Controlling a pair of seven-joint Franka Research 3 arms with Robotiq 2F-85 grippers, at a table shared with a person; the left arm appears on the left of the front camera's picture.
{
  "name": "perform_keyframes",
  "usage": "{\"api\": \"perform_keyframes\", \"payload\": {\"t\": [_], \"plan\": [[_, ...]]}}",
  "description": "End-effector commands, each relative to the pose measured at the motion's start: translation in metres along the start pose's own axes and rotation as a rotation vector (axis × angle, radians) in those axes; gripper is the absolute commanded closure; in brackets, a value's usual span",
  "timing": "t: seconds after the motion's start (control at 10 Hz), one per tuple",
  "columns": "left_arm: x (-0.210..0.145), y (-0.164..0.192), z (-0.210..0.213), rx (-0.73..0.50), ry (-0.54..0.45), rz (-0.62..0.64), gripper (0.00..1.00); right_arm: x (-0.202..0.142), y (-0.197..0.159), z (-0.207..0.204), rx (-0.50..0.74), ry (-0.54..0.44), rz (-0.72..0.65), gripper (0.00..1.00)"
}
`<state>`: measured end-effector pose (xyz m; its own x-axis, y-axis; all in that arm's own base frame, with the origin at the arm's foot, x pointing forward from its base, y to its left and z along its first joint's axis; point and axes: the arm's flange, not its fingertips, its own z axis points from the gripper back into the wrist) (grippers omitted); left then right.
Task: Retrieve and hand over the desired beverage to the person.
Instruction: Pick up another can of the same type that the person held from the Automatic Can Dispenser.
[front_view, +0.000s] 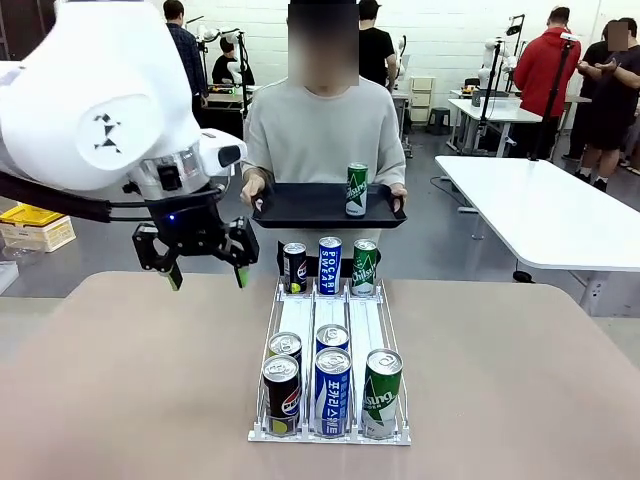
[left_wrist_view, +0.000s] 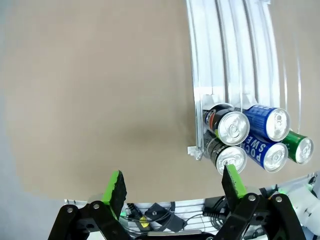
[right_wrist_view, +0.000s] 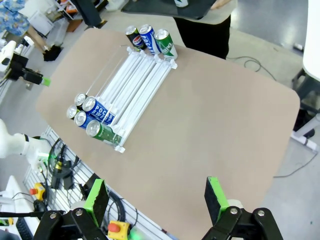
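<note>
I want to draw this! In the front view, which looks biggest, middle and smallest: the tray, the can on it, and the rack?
1. the rack: looks largest, but it sits nearer the camera, so its lead over the tray is unsure.
2. the tray.
3. the can on the tray: clearly smallest.

White glossy rounded-shell left arm (front_view: 100, 100): bulky housing, round end cap with small black angular mark, silver ring at wrist, white block beside it, small blue light on black mount. Black cable (front_view: 50, 200) along underside. Black two-finger left gripper (front_view: 208, 275): angular linkage, bolt heads at joints, bright green pads (left_wrist_view: 116, 187). Black two-finger right gripper (right_wrist_view: 155, 192): same links, silver screws, green fingertip pads (right_wrist_view: 214, 197). Person (front_view: 325, 130): light grey long-sleeved crew-neck sweatshirt, dark trousers (right_wrist_view: 200, 35).
</note>
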<state>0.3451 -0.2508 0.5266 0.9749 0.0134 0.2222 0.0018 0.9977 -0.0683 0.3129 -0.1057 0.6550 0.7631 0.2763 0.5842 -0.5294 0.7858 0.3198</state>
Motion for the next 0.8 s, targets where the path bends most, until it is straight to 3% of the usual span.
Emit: {"api": "perform_keyframes", "payload": {"t": [0.0, 0.1, 0.7], "plan": [[-0.0008, 0.0070, 0.0062, 0.007, 0.042, -0.045, 0.00, 0.0002, -0.0010, -0.0017, 0.014, -0.010, 0.005, 0.00], [0.0000, 0.0000, 0.0000, 0.000, 0.000, 0.000, 0.00, 0.0002, -0.0010, -0.0017, 0.014, -0.010, 0.005, 0.00], [0.0000, 0.0000, 0.0000, 0.000, 0.000, 0.000, 0.00, 0.0002, -0.0010, -0.0017, 0.014, -0.010, 0.005, 0.00]]}}
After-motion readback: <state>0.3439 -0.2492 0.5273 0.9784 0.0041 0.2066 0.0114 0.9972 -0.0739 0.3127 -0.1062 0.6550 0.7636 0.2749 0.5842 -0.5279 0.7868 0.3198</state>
